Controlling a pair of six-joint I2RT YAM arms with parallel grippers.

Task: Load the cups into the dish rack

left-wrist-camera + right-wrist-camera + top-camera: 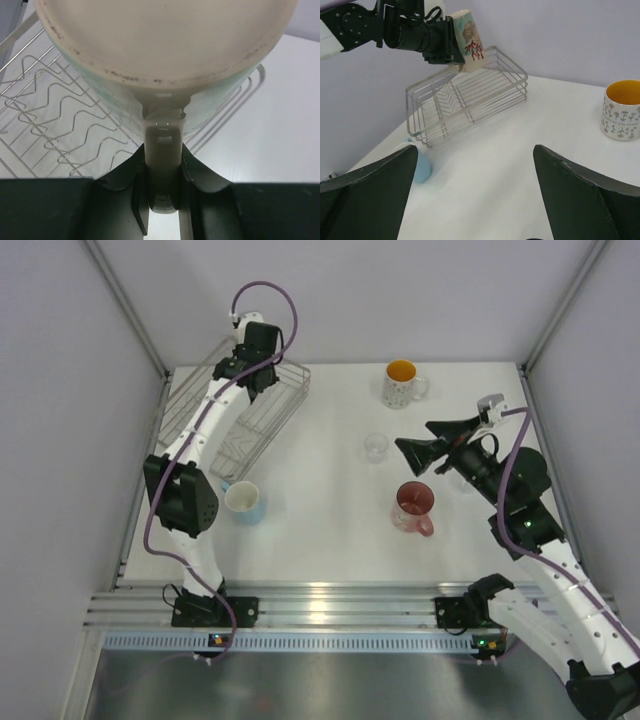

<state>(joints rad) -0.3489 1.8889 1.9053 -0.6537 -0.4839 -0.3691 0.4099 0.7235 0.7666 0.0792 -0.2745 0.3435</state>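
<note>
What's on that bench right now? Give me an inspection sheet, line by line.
Surface: white table, cups standing on it.
Job's things: cream mug held above the dish rack; dotted mug, clear glass, pink-red mug and light blue cup on the table.
Clutter: nothing seen.
Grippers: left gripper shut on the cream mug's handle; right gripper open, empty.
Cables: purple cable running along each arm.
Surroundings: pale walls, metal rail at near edge.
</note>
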